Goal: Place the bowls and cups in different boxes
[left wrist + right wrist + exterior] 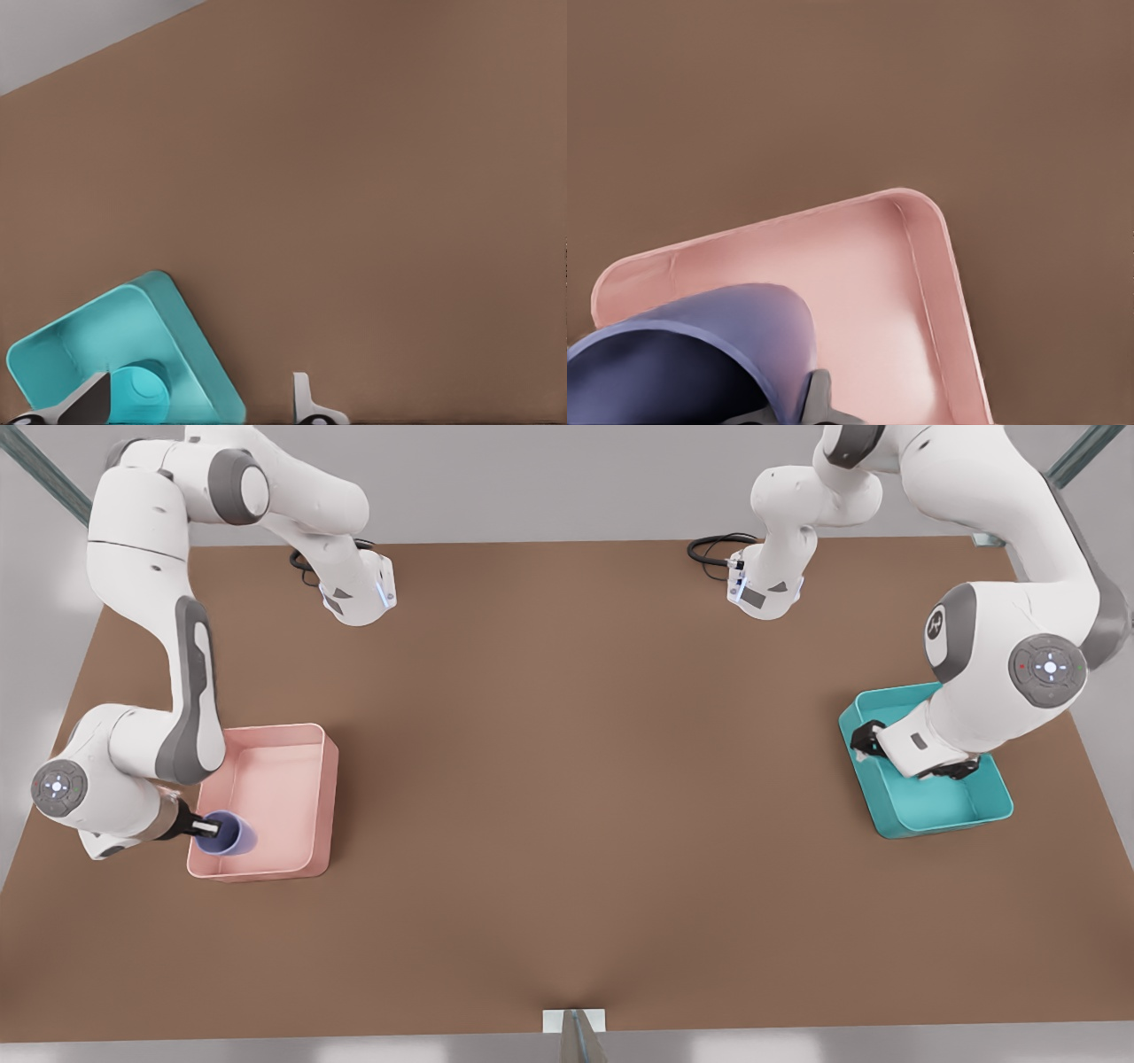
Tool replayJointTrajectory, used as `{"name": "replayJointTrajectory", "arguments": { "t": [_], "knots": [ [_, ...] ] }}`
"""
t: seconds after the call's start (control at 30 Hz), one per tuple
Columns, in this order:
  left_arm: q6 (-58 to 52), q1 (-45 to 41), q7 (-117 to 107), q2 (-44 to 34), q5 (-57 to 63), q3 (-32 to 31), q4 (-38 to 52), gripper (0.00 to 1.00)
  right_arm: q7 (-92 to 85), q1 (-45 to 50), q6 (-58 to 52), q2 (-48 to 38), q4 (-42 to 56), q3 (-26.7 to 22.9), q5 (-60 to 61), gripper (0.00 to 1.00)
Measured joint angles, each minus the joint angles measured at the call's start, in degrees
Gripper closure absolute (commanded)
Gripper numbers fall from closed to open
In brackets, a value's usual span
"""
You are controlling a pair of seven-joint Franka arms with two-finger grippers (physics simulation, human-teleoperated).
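Observation:
My right gripper [209, 829], at the front view's left, is shut on the rim of the lavender cup [228, 835]. It holds the cup tilted over the near corner of the pink box [324, 797]. In the right wrist view the cup [691, 350] hangs above the pink box [939, 292] with one finger [819, 394] against its wall. At the front view's right, my left gripper [921, 771] hangs over the teal box [939, 815]. In the left wrist view the teal bowl [139, 392] lies inside the teal box [190, 345], and my left gripper [195, 405] stands open above it.
The brown table [576, 779] lies bare between the two boxes. Both arm bases [359, 593] stand at the far edge with black cables beside them. A small white bracket [574, 1020] sits at the near edge.

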Motion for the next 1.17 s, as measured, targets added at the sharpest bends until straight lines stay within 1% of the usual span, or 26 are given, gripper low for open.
{"name": "replayJointTrajectory", "arguments": {
  "t": [0.13,0.33,0.37,0.4,0.43,0.57,0.7,0.83,0.93,1.0,1.1,1.17],
  "knots": [
    [-2.27,-0.53,-2.7,0.61,0.44,-0.69,1.18,0.0,-7.13,-0.49,3.04,5.04,-0.47,0.22,0.05,0.79],
    [-3.98,-0.36,-5.75,1.27,-0.8,-0.72,1.16,0.0,-15.19,-0.35,9.43,4.92,-5.32,0.62,0.58,0.79],
    [-4.33,-0.43,-6.17,1.18,-0.92,-0.76,1.27,0.0,-16.27,-0.3,9.98,4.86,-5.64,0.63,0.81,0.75],
    [-4.6,-0.57,-6.56,1.17,-1.03,-0.79,1.33,0.0,-17.21,-0.26,10.42,4.84,-5.83,0.64,0.88,0.25],
    [-4.82,-0.51,-6.93,1.25,-1.63,-0.76,1.33,0.0,-17.94,-0.27,10.81,4.94,-5.96,0.64,0.79,0.0],
    [-5.16,0.13,-8.19,1.72,-3.35,-0.67,1.24,0.0,-18.66,-0.3,11.99,4.89,-6.01,0.68,-1.39,0.0],
    [-5.71,0.68,-9.17,1.55,-4.1,-0.64,1.16,0.0,-20.48,0.61,8.71,0.93,-5.87,1.18,-0.1,0.0],
    [-5.98,0.94,-9.97,1.63,-4.46,-0.63,1.16,0.0,-22.38,2.37,0.64,-7.69,-5.11,1.58,2.22,0.0],
    [-6.02,0.96,-10.45,1.73,-4.51,-0.64,1.16,0.0,-19.56,7.96,-8.55,-10.25,0.83,1.67,2.88,0.0],
    [-5.98,0.95,-10.73,1.77,-4.47,-0.63,1.16,0.0,-17.55,10.24,-13.86,-14.43,2.81,1.64,3.08,0.0],
    [-5.97,0.92,-11.1,1.68,-4.33,-0.66,1.16,0.0,-15.79,10.31,-20.02,-22.0,2.24,1.26,3.26,0.0],
    [-5.99,0.81,-11.31,1.62,-4.28,-0.71,1.16,0.0,-14.79,9.92,-22.99,-23.6,2.07,1.19,3.29,0.0]
  ]
}}
